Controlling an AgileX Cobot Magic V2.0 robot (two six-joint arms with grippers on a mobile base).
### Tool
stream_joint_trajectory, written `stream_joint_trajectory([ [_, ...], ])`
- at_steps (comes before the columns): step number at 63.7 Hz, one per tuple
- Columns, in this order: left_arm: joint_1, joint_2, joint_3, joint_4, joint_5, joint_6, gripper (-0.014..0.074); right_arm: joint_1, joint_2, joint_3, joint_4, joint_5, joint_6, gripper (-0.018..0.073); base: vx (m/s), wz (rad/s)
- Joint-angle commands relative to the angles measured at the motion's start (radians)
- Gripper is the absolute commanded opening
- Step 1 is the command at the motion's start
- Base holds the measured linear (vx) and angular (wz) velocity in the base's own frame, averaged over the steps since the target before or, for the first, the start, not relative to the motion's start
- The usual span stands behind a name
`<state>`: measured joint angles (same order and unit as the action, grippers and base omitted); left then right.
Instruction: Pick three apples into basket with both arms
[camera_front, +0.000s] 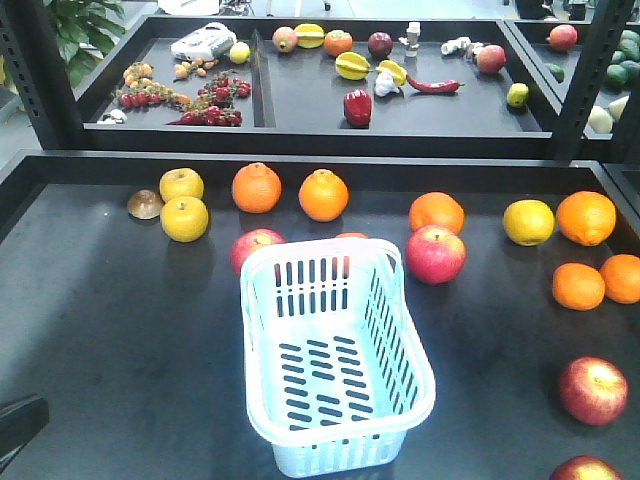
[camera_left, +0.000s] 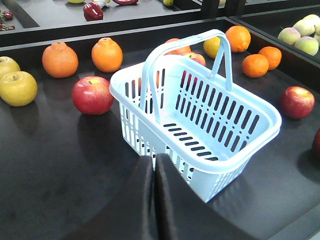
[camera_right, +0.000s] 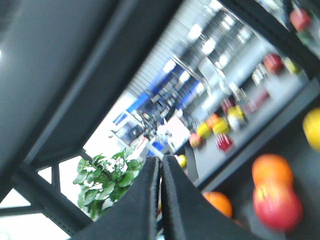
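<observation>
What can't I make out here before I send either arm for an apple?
- Front view: the lower-right apple is cut off by the bottom edge.
- Front view: an orange fruit is mostly hidden behind the basket.
- Right wrist view: tilted and blurred; the red fruit near the shut right gripper is a smear, basket out of view.
- Front view: only a dark corner, likely the left arm, shows; the right arm is absent.

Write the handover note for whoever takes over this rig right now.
Left gripper: jaws shut, empty, low in front of the basket.
Right gripper: jaws shut, empty, tilted, not over the basket.
Basket: empty, on the table.
Red apples, all on the table: rear-left apple just behind the basket, right-side apple, far-right apple.
Done: nothing.
Left: all three apples into the basket.
</observation>
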<state>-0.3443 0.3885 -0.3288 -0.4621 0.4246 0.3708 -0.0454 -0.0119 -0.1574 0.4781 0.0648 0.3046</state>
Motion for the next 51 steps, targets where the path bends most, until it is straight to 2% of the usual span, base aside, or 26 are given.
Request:
stream_joint_trajectory([
  [1, -0.002, 0.006, -0.024, -0.021, -0.058, -0.008, -0.0007, -0.005, 0.011, -0.142, -0.052, 0.022, -0.114, -0.0004, 0.00, 0.00],
  [14, -0.002, 0.006, -0.024, -0.021, -0.058, -0.012, -0.0008, -0.005, 0.138, -0.381, -0.146, 0.297, -0.250, -0.0004, 0.00, 0.00],
  [20, -0.002, 0.006, -0.024, -0.021, -0.058, -0.012, -0.0008, -0.005, 0.210, -0.466, -0.216, 0.417, -0.269, -0.0004, 0.00, 0.00],
  [34, -0.002, 0.006, -0.024, -0.021, -0.058, -0.012, -0.0008, -0.005, 0.308, -0.533, -0.299, 0.471, -0.305, -0.0004, 0.00, 0.00],
  [43, -0.002, 0.006, -0.024, -0.021, -0.058, -0.012, -0.0008, -0.005, 0.470, -0.615, -0.380, 0.699, -0.305, -0.0001, 0.00, 0.00],
  [51, -0.002, 0.006, -0.024, -0.021, -0.058, -0.012, -0.0008, -0.005, 0.618, -0.686, -0.429, 0.843, -0.345, 0.0036, 0.00, 0.00],
])
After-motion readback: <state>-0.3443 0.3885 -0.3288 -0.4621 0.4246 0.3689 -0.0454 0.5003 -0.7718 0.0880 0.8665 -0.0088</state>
